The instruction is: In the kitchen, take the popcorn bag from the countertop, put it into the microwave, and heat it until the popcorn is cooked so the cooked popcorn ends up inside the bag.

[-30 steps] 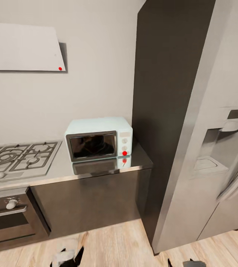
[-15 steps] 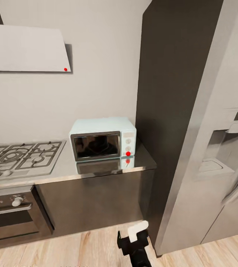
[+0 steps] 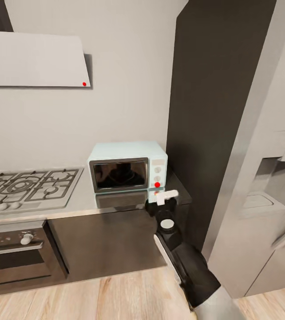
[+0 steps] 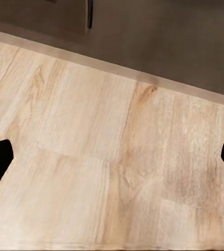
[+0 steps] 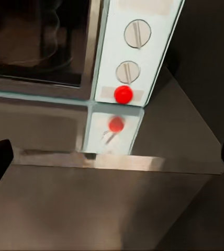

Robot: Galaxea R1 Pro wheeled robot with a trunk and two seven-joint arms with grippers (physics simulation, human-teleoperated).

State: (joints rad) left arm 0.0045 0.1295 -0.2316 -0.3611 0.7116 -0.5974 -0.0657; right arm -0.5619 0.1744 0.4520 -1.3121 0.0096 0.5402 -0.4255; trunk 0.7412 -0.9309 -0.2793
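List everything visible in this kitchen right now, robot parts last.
microwave: one, pale mint-blue, dark glass door shut, at the countertop's right end
knobs: two, white, on the microwave's panel, above a red dot
countertop: one, shiny grey
gas hob: one, grey grates, left of the microwave
oven: one, dark, below the hob
range hood: one, pale, on the wall
fridge: one, grey, far right
floor: light wood
right claw: raised before the microwave's panel, open
left claw: over the floor, open

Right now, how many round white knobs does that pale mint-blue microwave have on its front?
2. The upper white knob sits near the top of the pale mint-blue boxy microwave's control panel; the lower white knob sits beneath it, just above the red dot.
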